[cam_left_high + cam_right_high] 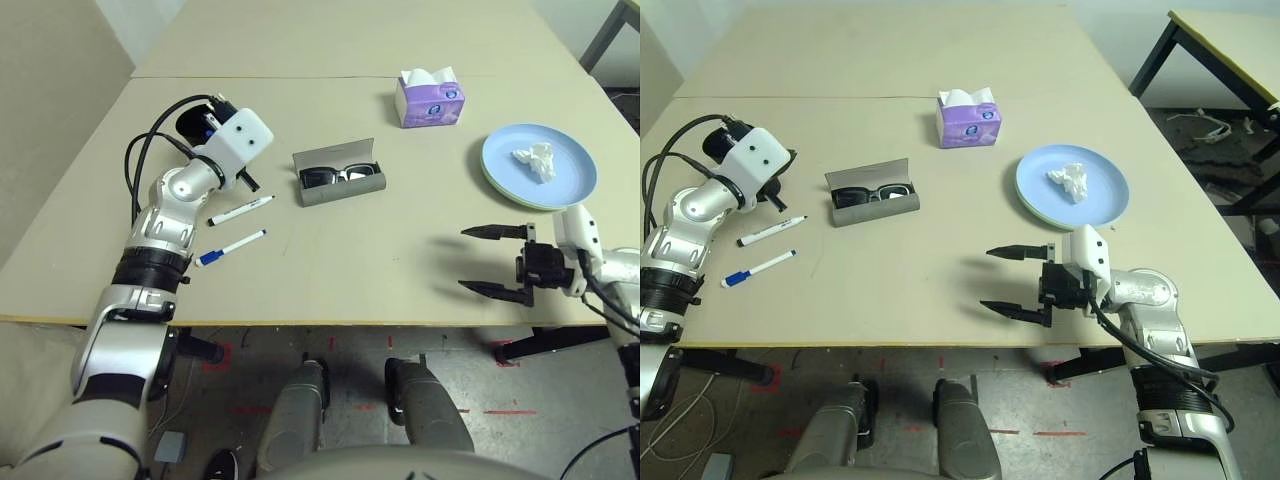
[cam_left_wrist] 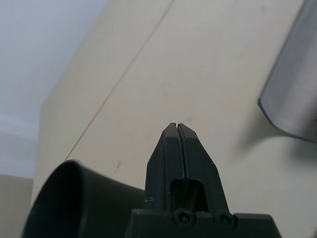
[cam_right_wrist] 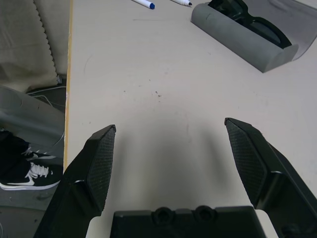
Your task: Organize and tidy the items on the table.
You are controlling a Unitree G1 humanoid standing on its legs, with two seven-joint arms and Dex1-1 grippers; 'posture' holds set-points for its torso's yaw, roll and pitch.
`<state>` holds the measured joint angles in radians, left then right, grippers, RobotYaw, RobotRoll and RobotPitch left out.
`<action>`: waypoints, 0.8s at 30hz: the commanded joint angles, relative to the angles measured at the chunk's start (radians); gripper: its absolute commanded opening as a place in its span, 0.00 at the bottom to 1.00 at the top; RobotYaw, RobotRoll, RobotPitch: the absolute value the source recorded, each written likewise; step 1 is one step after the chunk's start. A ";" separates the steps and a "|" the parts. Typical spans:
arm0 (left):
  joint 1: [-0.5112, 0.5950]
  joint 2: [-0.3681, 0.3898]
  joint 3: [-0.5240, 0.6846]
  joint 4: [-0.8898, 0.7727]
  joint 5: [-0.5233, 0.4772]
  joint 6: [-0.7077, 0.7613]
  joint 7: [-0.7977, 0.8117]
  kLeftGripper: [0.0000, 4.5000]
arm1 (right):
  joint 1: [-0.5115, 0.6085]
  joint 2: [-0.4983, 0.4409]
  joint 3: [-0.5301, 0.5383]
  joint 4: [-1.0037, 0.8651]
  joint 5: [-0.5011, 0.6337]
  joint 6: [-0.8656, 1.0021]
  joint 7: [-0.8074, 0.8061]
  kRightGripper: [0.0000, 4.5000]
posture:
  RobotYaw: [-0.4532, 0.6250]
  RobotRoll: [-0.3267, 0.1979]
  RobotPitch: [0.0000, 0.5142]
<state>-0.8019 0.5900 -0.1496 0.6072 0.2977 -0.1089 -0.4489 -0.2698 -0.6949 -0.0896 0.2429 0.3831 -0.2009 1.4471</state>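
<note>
Take the grey glasses case (image 1: 340, 180) as your landmark: it lies open near the middle of the table (image 1: 330, 270), lid up, with the black sunglasses (image 1: 338, 175) resting inside it.

To the case's left you have the black-capped marker (image 1: 241, 210), and just nearer you than that, the blue-capped marker (image 1: 230, 248); both lie flat, angled the same way, apart from each other and from the case.

Your left pincer (image 2: 177, 130) hangs above the table left of the case, beyond the markers; its two fingers are pressed together with nothing between them.

Beyond the case and to its right stands a purple tissue box (image 1: 430, 98). Farther right of the case sit the stacked round plates, the light-blue plate (image 1: 538, 165) on top with a light-green rim showing beneath it, and the crumpled white tissue (image 1: 534, 160) lies on it.

Your right pincer (image 1: 492, 260) is near the table's front edge, right of the case and nearer you than the plates, pointing toward the case's side with its fingers spread wide and empty.
</note>
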 commanded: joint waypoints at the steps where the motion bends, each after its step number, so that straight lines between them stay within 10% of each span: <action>1: -0.021 -0.012 -0.031 0.046 0.025 -0.028 0.002 0.01 | 0.021 -0.004 0.011 -0.022 0.005 0.009 -0.008 1.00 | 0.23 0.62 0.37; 24: 0.089 0.004 -0.046 -0.051 -0.026 -0.164 -0.159 0.01 | 0.034 -0.013 0.018 -0.056 0.004 0.021 -0.040 1.00 | 0.23 0.62 0.37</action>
<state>-0.7262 0.5796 -0.1960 0.5799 0.2758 -0.2757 -0.5934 -0.2338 -0.7051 -0.0874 0.1981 0.3834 -0.1840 1.4042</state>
